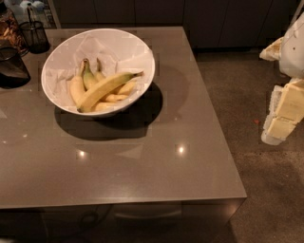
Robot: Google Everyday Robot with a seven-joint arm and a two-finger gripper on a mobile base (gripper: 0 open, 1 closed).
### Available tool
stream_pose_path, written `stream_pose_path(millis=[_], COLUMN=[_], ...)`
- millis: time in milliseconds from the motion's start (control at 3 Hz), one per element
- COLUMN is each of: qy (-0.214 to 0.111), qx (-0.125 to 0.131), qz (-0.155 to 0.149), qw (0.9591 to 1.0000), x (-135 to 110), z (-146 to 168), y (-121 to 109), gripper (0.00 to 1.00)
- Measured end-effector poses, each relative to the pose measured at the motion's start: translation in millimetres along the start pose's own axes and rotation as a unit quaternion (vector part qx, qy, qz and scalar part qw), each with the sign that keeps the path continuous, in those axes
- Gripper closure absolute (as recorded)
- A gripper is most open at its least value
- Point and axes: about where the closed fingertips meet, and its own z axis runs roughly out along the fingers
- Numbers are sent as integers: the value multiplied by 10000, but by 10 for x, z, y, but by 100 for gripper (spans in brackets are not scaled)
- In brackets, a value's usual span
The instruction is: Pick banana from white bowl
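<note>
The long, gently curved yellow banana (105, 88) lies across shorter bananas (76, 88) in the wide round white bowl (142, 52) on the grey counter (142, 161). The pale claw (283, 116) hangs well apart, off the counter's right edge; it is wide open. This looks like the approach step: next it must reach over the bowl.

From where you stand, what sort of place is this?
Probably a kitchen or break room: dark cabinets, a countertop, a white bowl of bananas. The gripper hangs off to the countertop's right.
</note>
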Motion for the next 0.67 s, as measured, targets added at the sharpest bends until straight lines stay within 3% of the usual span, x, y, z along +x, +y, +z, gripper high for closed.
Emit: stream_pose_path(millis=[333, 667], qy=[-9, 2], qx=[8, -281], qz=[-52, -180], qw=[10000, 9994], x=[-57, -244], z=[-20, 59], y=[-32, -157], gripper=[0, 0])
